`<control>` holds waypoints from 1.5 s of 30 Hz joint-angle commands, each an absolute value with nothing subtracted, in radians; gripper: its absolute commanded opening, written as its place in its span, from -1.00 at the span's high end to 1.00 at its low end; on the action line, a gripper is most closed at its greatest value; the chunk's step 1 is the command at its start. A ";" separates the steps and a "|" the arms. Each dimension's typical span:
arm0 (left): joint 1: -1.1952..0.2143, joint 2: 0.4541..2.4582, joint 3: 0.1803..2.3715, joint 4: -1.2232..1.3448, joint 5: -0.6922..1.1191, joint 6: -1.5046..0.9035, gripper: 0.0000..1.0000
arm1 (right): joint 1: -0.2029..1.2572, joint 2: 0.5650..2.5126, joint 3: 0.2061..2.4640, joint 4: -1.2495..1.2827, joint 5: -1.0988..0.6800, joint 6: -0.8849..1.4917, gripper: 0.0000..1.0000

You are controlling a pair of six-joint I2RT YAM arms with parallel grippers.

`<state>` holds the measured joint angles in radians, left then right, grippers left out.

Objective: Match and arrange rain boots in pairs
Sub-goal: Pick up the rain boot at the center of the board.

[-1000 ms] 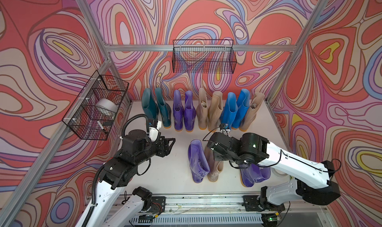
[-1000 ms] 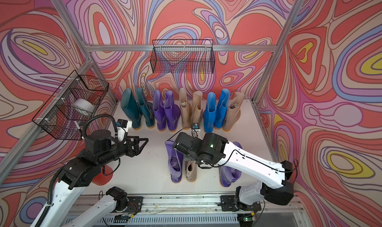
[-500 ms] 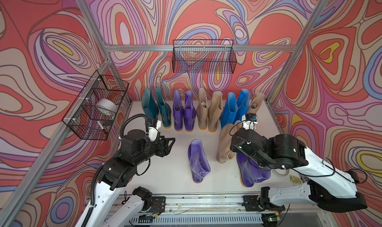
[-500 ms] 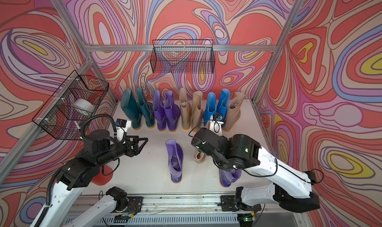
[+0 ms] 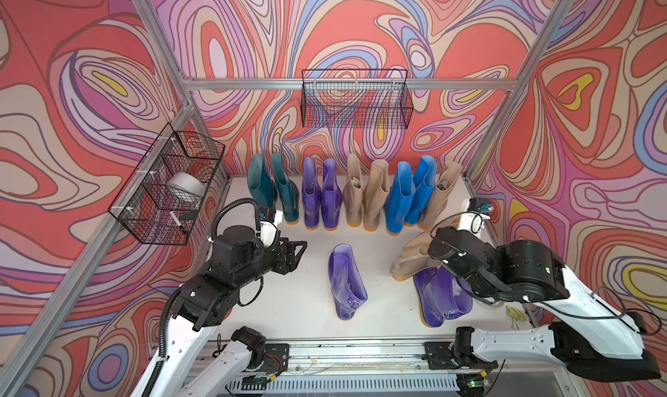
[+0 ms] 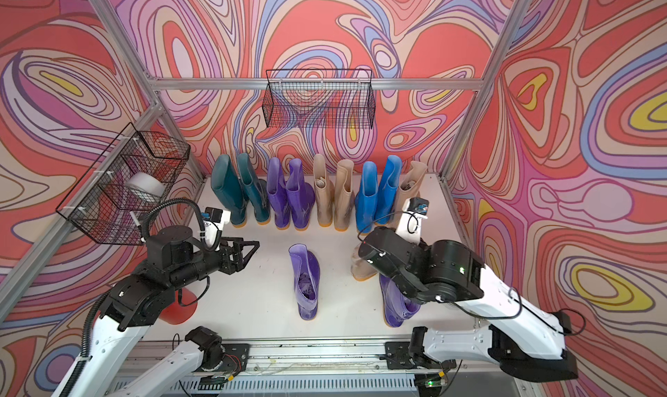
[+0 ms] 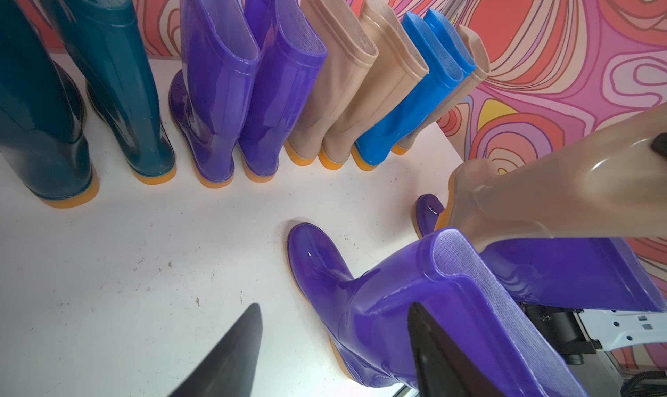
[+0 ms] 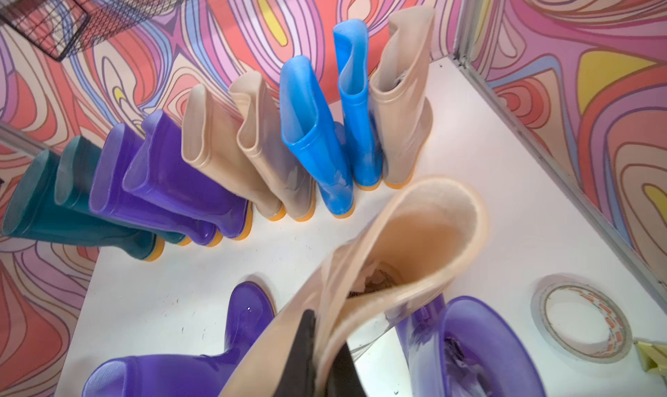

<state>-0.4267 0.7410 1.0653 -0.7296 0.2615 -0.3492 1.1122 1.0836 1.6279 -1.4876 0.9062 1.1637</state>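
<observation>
Several rain boots stand in a row along the back wall: a teal pair, a purple pair, a beige pair, a blue pair and a single beige boot. My right gripper is shut on the rim of another beige boot, which hangs tilted in front of the row's right end. One purple boot stands mid-table. Another purple boot stands partly under my right arm. My left gripper is open and empty, left of the middle purple boot.
A wire basket hangs on the back wall. Another basket on the left wall holds a tape roll. A second tape roll lies by the right wall. A red cup sits under my left arm.
My right arm has carried the beige boot from beside the middle purple boot to the right and back, toward the row's right end. The left arm has not moved.
</observation>
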 commanded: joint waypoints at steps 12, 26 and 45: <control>-0.432 0.750 1.091 -0.740 0.285 -0.369 -0.31 | 0.372 1.062 1.483 -1.103 0.553 0.635 1.00; -0.432 0.785 1.086 -0.723 0.276 -0.359 -0.31 | -0.093 1.182 1.620 -1.079 0.180 0.369 1.00; -0.431 0.804 1.082 -0.720 0.248 -0.360 -0.31 | -0.366 1.506 1.827 -1.084 -0.191 0.169 1.00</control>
<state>-0.4267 0.7998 1.0653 -0.7284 0.2615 -0.3676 -0.3634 1.4822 1.7618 -1.1557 -0.1123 0.2283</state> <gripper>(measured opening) 0.654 0.070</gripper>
